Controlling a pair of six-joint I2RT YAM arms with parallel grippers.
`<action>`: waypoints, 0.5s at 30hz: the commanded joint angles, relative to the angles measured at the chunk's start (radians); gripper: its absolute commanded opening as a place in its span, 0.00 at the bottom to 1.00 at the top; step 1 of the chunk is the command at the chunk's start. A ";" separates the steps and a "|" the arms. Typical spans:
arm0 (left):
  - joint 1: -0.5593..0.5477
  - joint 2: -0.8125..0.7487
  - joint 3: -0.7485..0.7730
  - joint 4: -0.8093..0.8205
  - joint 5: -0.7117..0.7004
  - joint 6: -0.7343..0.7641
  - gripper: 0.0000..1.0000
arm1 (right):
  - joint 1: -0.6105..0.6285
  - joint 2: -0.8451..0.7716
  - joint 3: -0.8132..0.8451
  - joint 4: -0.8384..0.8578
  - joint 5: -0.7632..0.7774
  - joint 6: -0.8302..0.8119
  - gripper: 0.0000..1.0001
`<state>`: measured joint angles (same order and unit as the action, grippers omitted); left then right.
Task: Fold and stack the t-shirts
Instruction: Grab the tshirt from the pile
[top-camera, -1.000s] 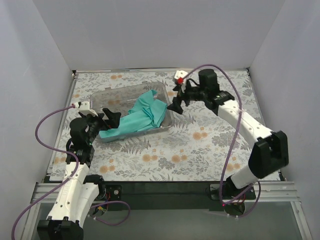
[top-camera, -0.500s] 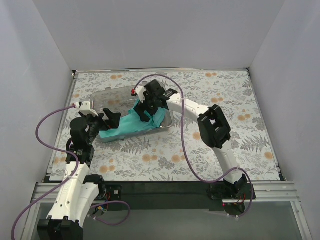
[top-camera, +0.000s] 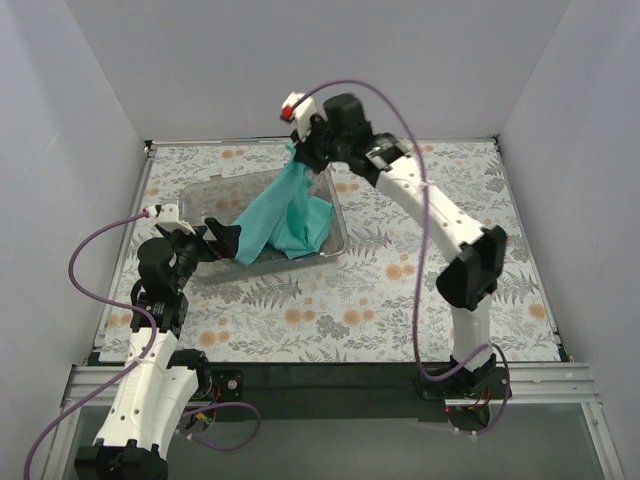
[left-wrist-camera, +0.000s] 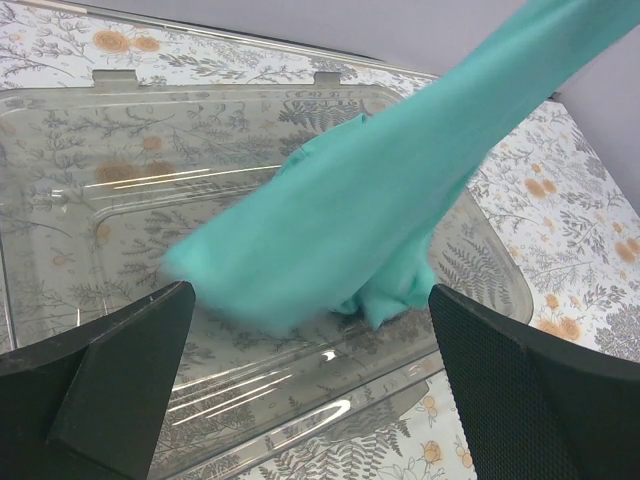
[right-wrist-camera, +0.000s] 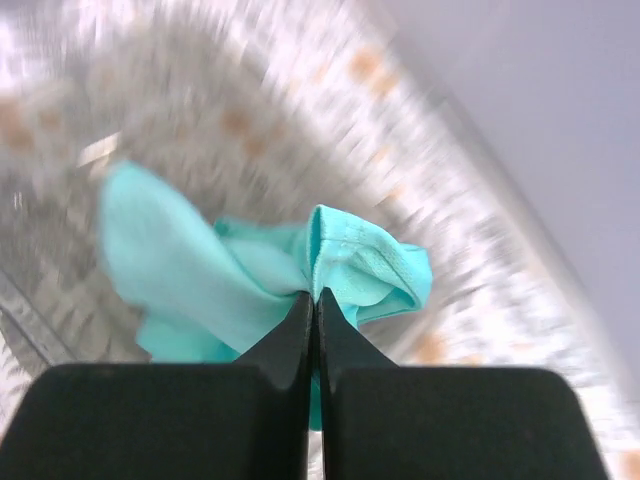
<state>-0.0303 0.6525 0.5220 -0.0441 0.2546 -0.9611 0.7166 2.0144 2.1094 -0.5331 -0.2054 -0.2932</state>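
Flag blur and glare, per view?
Right wrist: the bin behind is smeared by motion blur, while the right gripper and pinched shirt are sharp. Left wrist: the shirt's lower edge is soft, with white glare streaks on the bin floor. Top: sharp except the motion-blurred right arm, evenly lit, only soft shadows.

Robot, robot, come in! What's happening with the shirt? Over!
Right gripper shut on t-shirt, held high. Left gripper open, empty. T-shirt's lower end in clear bin.

Right tool (top-camera: 297, 152) pinches the teal t-shirt (top-camera: 283, 212) — fabric trails into the clear bin (top-camera: 205, 190).
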 joint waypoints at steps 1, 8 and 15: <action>-0.003 -0.008 0.009 0.003 0.002 0.012 0.98 | -0.016 -0.222 0.118 0.090 0.036 -0.060 0.01; -0.003 -0.004 0.004 0.004 0.002 0.012 0.98 | -0.103 -0.428 0.193 0.127 0.248 -0.086 0.01; -0.003 0.022 0.009 0.007 0.005 0.012 0.98 | -0.296 -0.513 0.170 0.117 0.261 -0.066 0.01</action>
<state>-0.0303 0.6674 0.5220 -0.0441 0.2546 -0.9611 0.4301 1.4906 2.3260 -0.4007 0.0380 -0.3584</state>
